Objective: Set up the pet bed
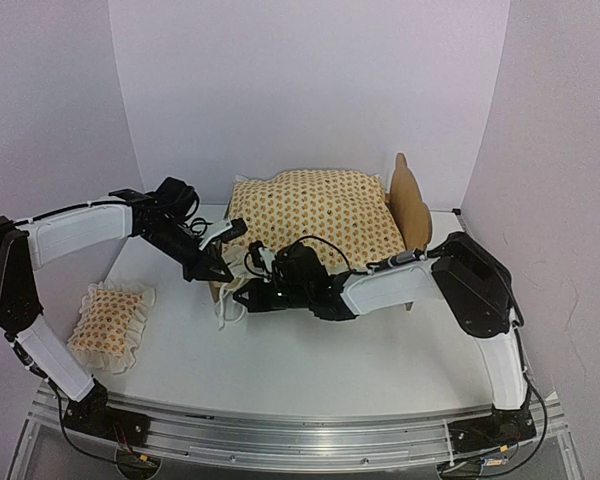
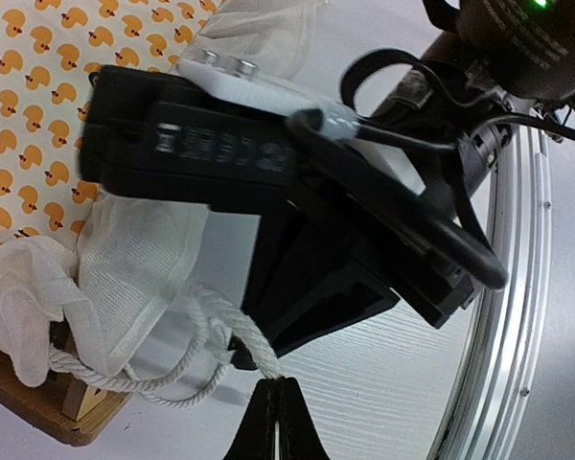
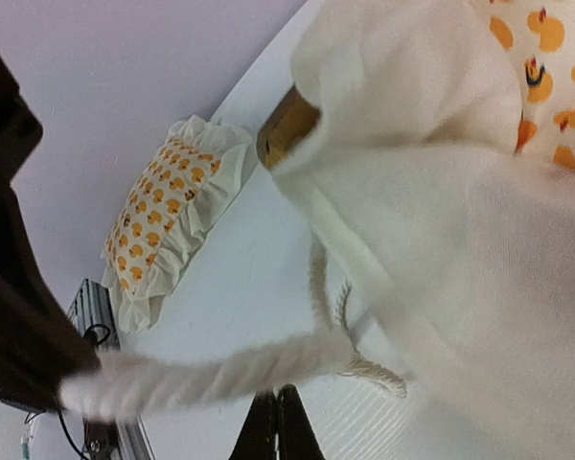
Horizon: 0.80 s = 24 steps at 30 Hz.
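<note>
At the pet bed (image 1: 412,205) corner, left tool (image 2: 274,388) pinches the cushion cord (image 2: 220,316); right tool (image 3: 278,398) clenched beside it.

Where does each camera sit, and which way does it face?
Top view: fixed above and behind the arm bases, looking down at the table; left end effector and right end effector meet at a corner of the bed, cushion on it, pillow left.
Left wrist: on the left arm, looking past its shut tips at the cord and the right arm's wrist.
Right wrist: on the right arm, looking past its shut tips at cord, cushion frill, pillow.
Shared: top and right wrist both show the pillow.
</note>
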Motion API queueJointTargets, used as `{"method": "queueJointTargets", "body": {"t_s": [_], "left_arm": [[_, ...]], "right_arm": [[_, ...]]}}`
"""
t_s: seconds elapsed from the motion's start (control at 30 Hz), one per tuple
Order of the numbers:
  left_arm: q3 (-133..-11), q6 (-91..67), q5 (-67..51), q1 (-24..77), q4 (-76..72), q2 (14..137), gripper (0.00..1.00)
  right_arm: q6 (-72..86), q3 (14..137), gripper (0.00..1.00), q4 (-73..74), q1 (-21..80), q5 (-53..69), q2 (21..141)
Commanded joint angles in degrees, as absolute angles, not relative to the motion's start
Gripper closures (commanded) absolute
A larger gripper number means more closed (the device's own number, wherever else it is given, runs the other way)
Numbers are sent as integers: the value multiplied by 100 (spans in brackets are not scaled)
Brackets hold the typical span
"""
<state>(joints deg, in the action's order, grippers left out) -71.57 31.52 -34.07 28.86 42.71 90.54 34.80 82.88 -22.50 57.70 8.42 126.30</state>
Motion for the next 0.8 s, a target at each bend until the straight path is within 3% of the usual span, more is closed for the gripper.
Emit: {"method": "queueJointTargets", "body": {"t_s": [0.0,0.13,0.47,0.77], "left_arm": [[-7415,2923,-3413,2875,3582,9033,100],[-7827,3104,-3527,2875,3801,9311,100],[-7563,3804,-3961,2809,4870,8959,100],[-5977,4785,-3178,2649,4645,8412,100]], "right_arm": [[3533,7610,100,-2255,5928,1342,12108],[3076,7427,100,-2176,6207,1812,11734],[2672,7333,100,-2166,6190,824,11024],[2376,7681,100,-1717,6043,753,10778]]}}
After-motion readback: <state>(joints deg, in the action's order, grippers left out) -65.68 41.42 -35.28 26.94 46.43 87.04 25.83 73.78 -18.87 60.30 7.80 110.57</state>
